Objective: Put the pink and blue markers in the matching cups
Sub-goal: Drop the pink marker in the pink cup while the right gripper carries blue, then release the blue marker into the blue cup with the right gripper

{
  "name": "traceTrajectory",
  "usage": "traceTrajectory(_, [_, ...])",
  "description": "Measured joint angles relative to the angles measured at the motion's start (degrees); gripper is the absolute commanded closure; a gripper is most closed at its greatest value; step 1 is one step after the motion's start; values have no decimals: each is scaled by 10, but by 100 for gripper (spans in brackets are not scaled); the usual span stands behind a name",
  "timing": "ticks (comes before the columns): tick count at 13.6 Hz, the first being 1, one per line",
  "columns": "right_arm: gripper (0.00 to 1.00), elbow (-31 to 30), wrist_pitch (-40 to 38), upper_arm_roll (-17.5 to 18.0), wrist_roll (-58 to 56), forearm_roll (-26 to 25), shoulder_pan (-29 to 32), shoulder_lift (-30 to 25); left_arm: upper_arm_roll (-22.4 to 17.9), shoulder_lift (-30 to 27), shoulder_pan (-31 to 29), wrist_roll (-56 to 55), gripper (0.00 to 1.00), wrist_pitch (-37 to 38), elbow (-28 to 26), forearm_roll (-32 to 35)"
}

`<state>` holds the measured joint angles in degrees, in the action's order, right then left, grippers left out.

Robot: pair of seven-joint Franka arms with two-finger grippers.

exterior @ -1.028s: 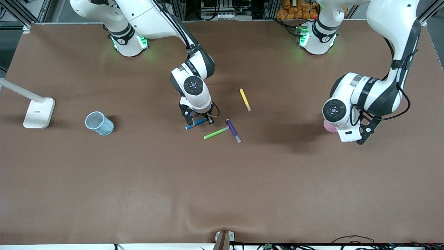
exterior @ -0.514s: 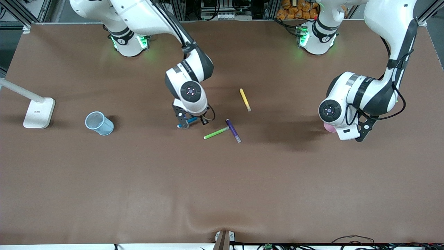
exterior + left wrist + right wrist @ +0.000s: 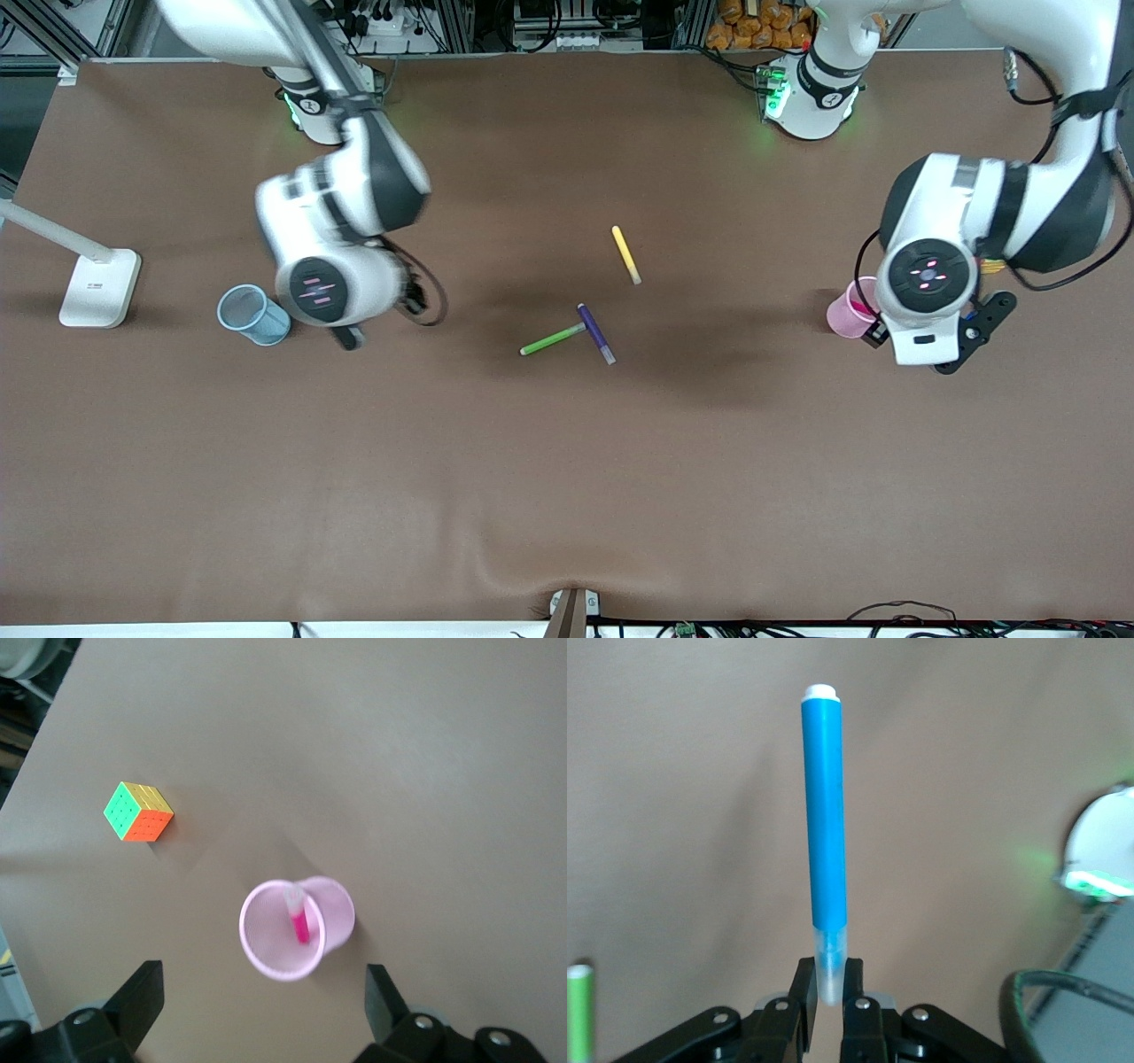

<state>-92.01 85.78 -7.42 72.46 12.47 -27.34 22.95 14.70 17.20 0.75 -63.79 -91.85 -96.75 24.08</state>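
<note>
My right gripper (image 3: 826, 1010) is clamped on the pale cap end of the blue marker (image 3: 824, 828), a light, stiff, smooth plastic pen. Held this close to its tip it could swivel or slip, so I judge a hold nearer its middle would be steadier. The gripper is in the air just beside the blue cup (image 3: 253, 315), toward the right arm's end of the table. My left gripper (image 3: 261, 1005) hangs with its jaws spread wide and empty over the pink cup (image 3: 297, 927), where the pink marker (image 3: 299, 920) stands inside, leaning on the wall. Both cups look thin and easily tipped.
</note>
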Motion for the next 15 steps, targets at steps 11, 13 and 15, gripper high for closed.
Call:
traceTrajectory(11, [100,-13,-186,0,-402,4,263,-19,-2,-73,-56,349,0,50,131,-155])
traceTrajectory(13, [100,-25,-184,0,-423,5,284,-14,-2,-99,-73,393,0,50,132,-171])
traceTrajectory(15, [100,-33,-181,1,-459,11,305,-1,-3,-116,-87,416,0,50,133,-175])
